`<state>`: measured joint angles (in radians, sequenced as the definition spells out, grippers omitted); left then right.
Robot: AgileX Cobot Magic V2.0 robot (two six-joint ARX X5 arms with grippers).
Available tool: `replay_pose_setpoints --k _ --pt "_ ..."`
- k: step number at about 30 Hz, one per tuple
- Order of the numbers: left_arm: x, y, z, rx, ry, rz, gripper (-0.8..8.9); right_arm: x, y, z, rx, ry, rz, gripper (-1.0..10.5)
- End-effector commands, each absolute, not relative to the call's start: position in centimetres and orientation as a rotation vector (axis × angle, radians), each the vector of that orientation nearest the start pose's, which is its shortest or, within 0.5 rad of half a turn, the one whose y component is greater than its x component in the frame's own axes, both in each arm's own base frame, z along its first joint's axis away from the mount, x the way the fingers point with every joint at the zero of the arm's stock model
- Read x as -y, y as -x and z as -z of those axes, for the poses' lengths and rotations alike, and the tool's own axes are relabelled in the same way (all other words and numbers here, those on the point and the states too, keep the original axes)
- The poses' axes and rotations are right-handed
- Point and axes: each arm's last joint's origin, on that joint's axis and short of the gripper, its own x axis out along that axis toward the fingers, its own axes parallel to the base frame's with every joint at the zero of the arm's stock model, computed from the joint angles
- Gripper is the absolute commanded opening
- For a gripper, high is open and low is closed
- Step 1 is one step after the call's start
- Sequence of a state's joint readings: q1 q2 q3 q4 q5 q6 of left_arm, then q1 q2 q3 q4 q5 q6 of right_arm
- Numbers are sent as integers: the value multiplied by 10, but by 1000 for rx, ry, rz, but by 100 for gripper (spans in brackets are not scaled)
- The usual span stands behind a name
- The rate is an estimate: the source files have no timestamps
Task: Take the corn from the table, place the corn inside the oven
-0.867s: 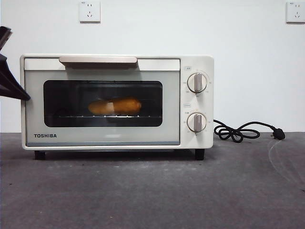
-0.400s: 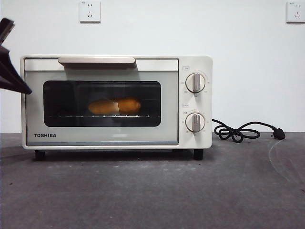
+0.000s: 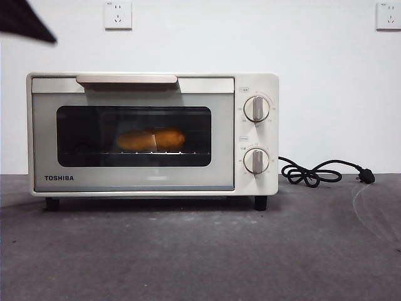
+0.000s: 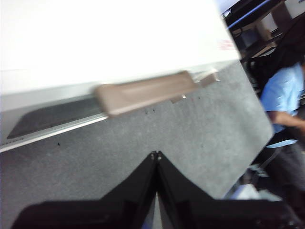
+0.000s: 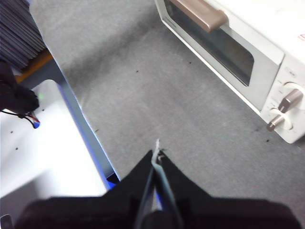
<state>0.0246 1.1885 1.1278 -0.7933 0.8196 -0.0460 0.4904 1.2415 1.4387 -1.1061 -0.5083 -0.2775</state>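
The cream-white oven (image 3: 153, 133) stands on the dark grey table (image 3: 200, 251) with its glass door closed. Behind the glass, the yellow-orange corn (image 3: 151, 139) lies on the wire rack. My left gripper (image 4: 156, 155) is shut and empty, hanging above the oven's bar handle (image 4: 145, 90) and its front edge; it shows in the front view only as a black tip (image 3: 25, 22) at the top left corner. Off to the oven's knob side, my right gripper (image 5: 157, 153) is shut and empty, high over the table near its edge, with the oven (image 5: 248, 52) ahead of it.
A black power cord (image 3: 322, 172) with its plug lies on the table right of the oven. Two knobs (image 3: 256, 108) sit on the oven's right panel. The table's edge and a white surface (image 5: 43, 143) lie beside the right gripper. A person (image 4: 286, 95) stands beyond the table.
The black gripper tip at the left edge of the front view has risen from beside the oven's upper left to the top corner. Oven and corn have not moved.
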Motion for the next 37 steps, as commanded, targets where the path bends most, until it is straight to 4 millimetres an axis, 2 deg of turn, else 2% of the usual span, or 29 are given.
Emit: replay_pose_setpoints --k 1,6,9,12,17,23,28,34,37 --pt "22 -201 -344 -780 310 654 -8 -117 -190 -384 -813 240 -1041 -2" --pt "32 -150 -361 -751 190 574 -8 -116 -190 -384 -814 248 -1027 -2" --pt "35 -127 -367 -734 160 549 -8 -116 -190 -384 -814 248 -1027 -2" --pt "35 -111 -369 -717 134 498 -8 -116 -190 -384 -813 248 -1027 -2" --pt "32 -98 -369 -726 109 440 -8 -116 -190 -384 -813 248 -1026 -2" --pt "32 -98 -367 -754 111 442 -4 -116 -191 -383 -816 267 -993 -2" --pt "34 -106 -364 -787 110 437 -4 -115 -192 -383 -818 293 -946 -2" --pt "43 -141 -351 -895 110 424 -4 -112 -194 -382 -823 348 -846 -2" --pt "42 -148 -355 -818 102 395 -4 -112 -194 -382 -825 368 -808 -1"
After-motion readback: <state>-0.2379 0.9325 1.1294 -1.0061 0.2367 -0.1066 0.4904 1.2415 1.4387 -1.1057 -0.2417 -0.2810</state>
